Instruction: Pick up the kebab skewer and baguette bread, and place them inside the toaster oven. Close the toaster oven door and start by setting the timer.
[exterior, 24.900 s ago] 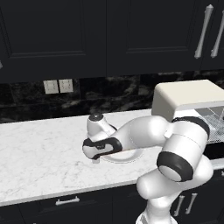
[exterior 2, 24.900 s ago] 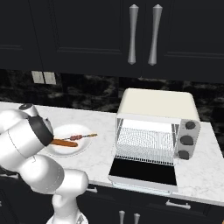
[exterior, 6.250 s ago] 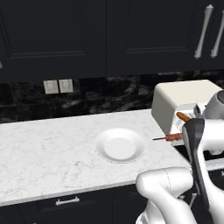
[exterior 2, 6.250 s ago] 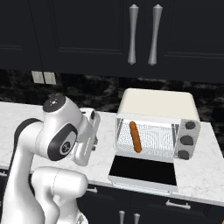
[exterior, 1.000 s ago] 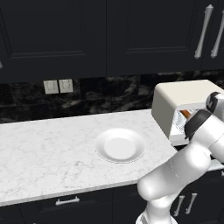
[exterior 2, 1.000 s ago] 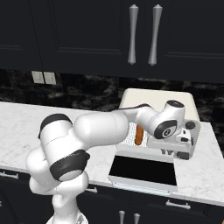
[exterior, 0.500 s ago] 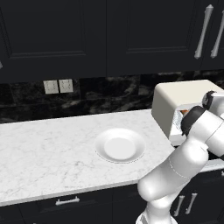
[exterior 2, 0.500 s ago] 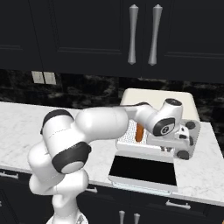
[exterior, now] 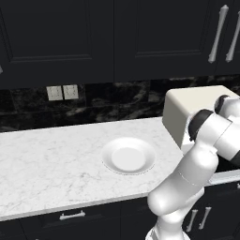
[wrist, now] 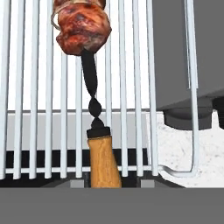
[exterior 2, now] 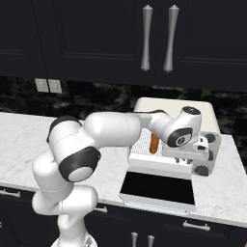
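The kebab skewer (wrist: 92, 94) lies on the wire rack (wrist: 35, 87) of the toaster oven (exterior 2: 176, 110). Its wooden handle (wrist: 104, 162) points toward my gripper (wrist: 111, 184) and its browned meat chunk (wrist: 82, 27) lies further in. My gripper is open, with one fingertip (wrist: 76, 184) on each side of the handle and a small gap between them and it. The baguette bread (exterior 2: 154, 142) rests on the rack to the left of my wrist (exterior 2: 185, 131). The toaster oven door (exterior 2: 157, 189) hangs open and flat in front.
An empty white plate (exterior: 129, 157) sits on the marble counter (exterior: 47, 164) left of the cream oven (exterior: 194, 105). Dark knobs (exterior 2: 202, 155) are on the oven's right panel. Black cabinets hang above and wall outlets (exterior: 62, 92) sit on the backsplash.
The jaws have parted and let go of the skewer's handle, leaving it on the rack. The arm has stayed reaching into the oven, almost unmoved.
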